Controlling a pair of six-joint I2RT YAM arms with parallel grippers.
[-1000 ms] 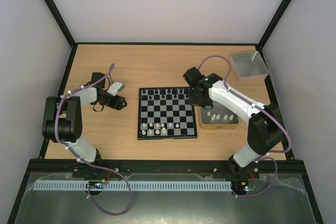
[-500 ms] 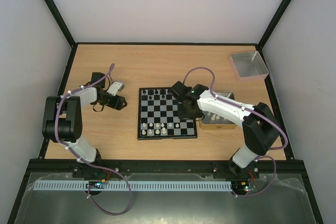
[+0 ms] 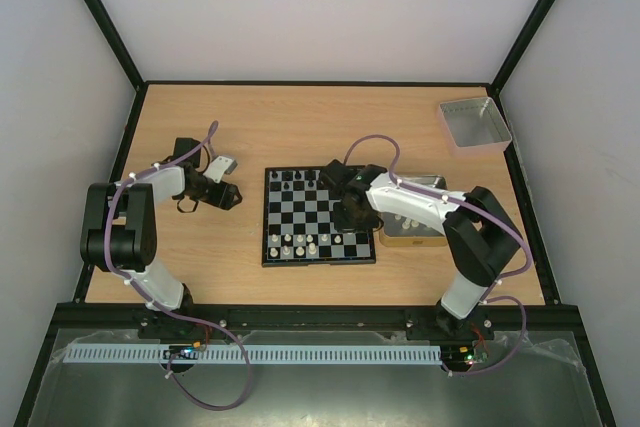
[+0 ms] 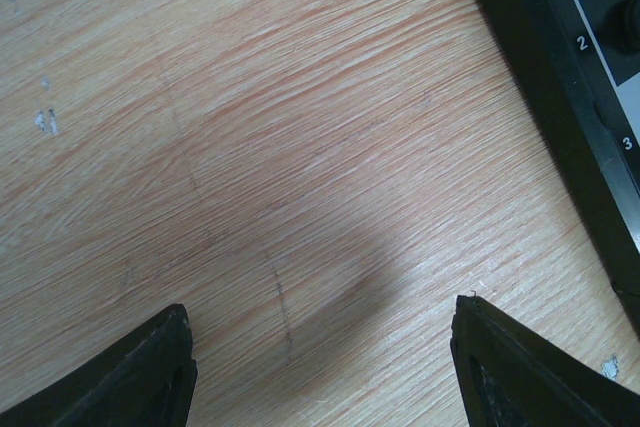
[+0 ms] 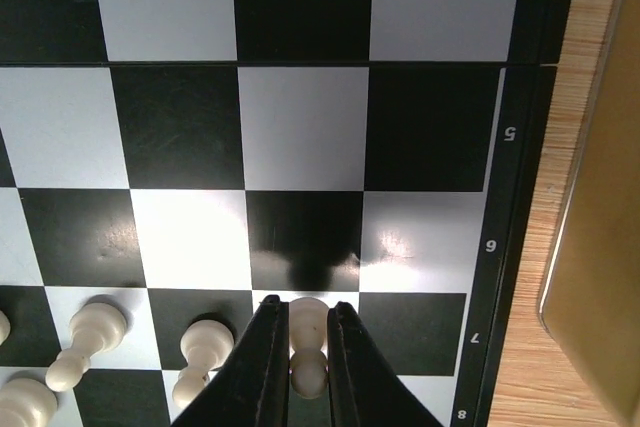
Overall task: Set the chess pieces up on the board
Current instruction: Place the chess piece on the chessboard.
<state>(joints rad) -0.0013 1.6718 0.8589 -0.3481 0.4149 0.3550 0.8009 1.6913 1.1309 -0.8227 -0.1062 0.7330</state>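
Note:
The board [image 3: 312, 211] lies at the table's middle, with black chess pieces [image 3: 305, 179] along its far row and white ones [image 3: 300, 242] along its near rows. My right gripper [image 3: 350, 213] hangs over the board's right side. In the right wrist view it [image 5: 306, 305] is shut on a white pawn [image 5: 308, 325], held just above the board [image 5: 300, 127] beside two standing white pawns [image 5: 203, 345]. My left gripper [image 3: 229, 197] rests left of the board; its jaws [image 4: 322, 307] stand open over bare wood, with the board's rim [image 4: 560, 77] at the right.
A tan-rimmed tray [image 3: 428, 239] with several white pieces [image 3: 414, 220] sits against the board's right edge; its side [image 5: 600, 277] shows in the right wrist view. A grey metal tray [image 3: 475, 124] stands at the far right corner.
My right arm has swung left from beside the tan-rimmed tray to over the board's right columns, its gripper staying shut. The left arm has not moved.

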